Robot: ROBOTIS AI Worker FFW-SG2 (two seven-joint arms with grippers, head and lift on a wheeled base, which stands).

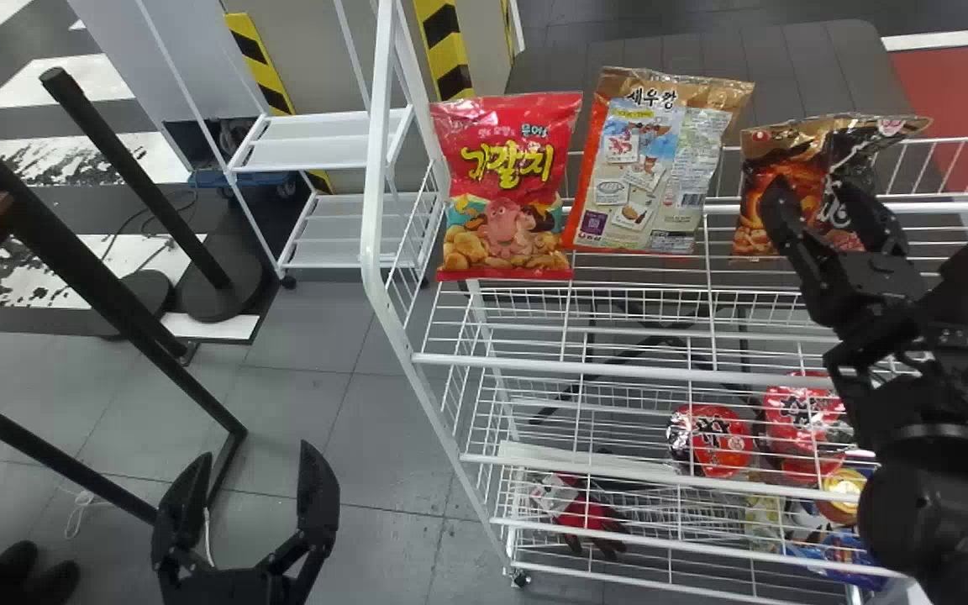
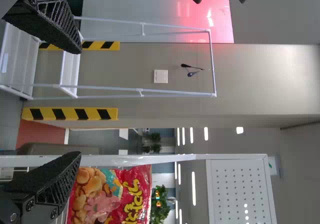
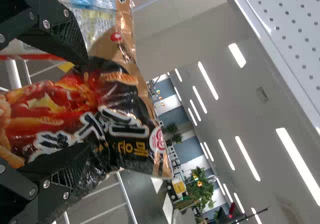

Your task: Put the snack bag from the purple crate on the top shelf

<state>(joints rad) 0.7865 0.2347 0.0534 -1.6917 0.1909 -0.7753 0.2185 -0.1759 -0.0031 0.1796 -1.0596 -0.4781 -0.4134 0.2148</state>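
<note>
One black-and-gold snack bag [image 3: 117,109] is standing on the top shelf [image 1: 635,366], apparently placed; my right gripper [image 1: 813,187] is waiting around it, fingers well parted, seemingly gripping nothing, with only withdrawal remaining.

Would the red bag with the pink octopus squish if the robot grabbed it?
The red bag looks thin and shiny, so it would probably squish and might slip. It stands on its narrow bottom edge, so a push could tip it.
</note>
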